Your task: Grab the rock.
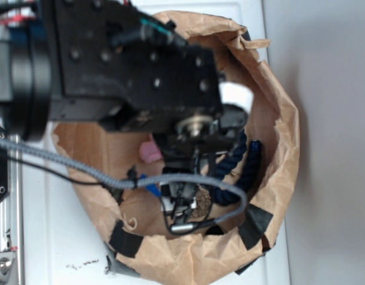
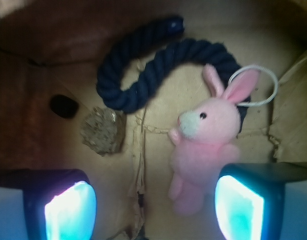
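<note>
brown paper bag [image 1: 271, 148] on a white surface; gripper [image 2: 153, 205] hangs inside with fingers [image 2: 68, 210] spread wide, holding nothing. the rock [image 2: 101, 131] lies on the bag floor beside the navy rope [image 2: 143, 75], left of the pink bunny [image 2: 206, 145].

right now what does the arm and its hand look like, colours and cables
In the exterior view the arm is matte black, boxy, dotted with screw holes, with a silver bearing near the wrist. A grey braided cable and a thin black wire trail along it. In the wrist view the hand shows two dark fingers with pads glowing cyan.
</note>
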Available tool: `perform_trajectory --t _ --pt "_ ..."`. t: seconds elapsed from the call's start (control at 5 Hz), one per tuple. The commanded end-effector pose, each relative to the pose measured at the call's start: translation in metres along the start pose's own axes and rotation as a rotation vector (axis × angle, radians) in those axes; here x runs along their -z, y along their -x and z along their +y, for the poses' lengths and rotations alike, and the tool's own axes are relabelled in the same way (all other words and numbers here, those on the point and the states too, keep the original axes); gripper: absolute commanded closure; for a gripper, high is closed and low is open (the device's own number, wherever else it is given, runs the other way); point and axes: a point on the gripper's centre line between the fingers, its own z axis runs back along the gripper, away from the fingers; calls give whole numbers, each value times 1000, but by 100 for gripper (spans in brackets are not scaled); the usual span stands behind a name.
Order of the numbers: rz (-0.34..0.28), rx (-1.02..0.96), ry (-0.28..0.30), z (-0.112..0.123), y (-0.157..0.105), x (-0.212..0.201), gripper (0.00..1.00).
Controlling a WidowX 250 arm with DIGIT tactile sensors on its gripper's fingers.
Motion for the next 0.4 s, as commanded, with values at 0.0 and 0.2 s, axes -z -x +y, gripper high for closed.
perform_trajectory --t 0.0,0.2 --pt "-58 -31 -33 -25 -9 16 0" --pt "-51 -53 -3 -39 -21 22 0"
